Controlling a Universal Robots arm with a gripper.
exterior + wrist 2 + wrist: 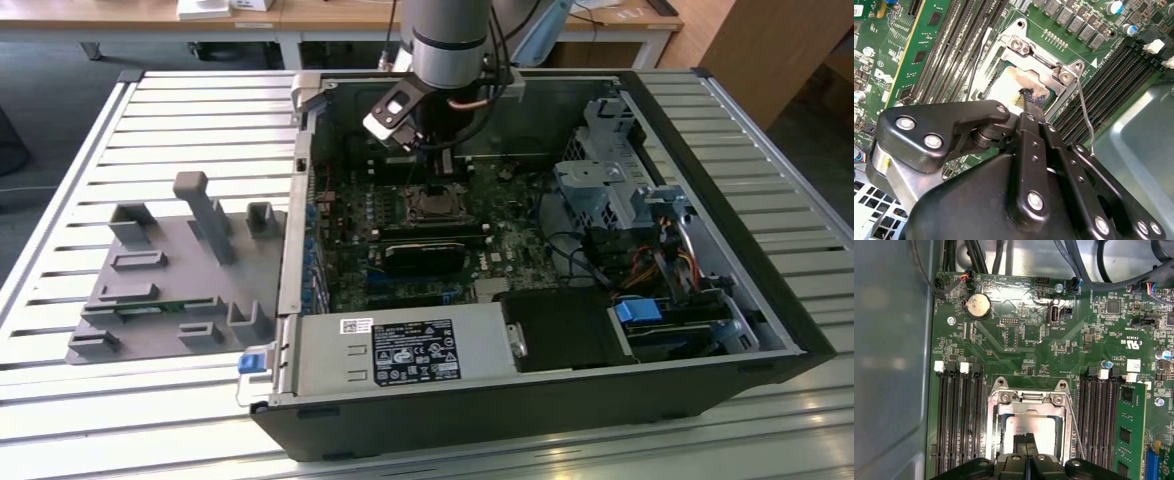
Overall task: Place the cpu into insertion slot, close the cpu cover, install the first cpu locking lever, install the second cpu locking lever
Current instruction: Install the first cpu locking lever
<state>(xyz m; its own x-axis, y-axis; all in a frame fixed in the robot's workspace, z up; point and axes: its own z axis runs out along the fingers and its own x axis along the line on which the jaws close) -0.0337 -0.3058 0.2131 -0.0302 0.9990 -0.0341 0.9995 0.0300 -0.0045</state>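
The cpu point(1030, 426) lies flat in its socket on the green motherboard, its pale metal top smeared with paste point(1006, 82). The silvery cpu cover point(1026, 397) lies down around it, the chip showing through its square window point(1040, 75). My gripper point(1027, 440) is shut, its thin black fingertips point(1032, 101) together right over the chip's top; whether they touch it I cannot tell. A thin wire locking lever point(1085, 117) stands raised beside the socket point(1077, 432). In the exterior view the gripper point(430, 160) hangs just above the socket point(434, 206).
The open computer case point(747, 330) lies on a slatted table. A memory module point(427, 252) sits close to the socket, with memory slots point(956, 420) on both sides. Drive cages and cables point(627, 200) fill the exterior view's right. A grey fixture plate point(174, 280) lies outside the case.
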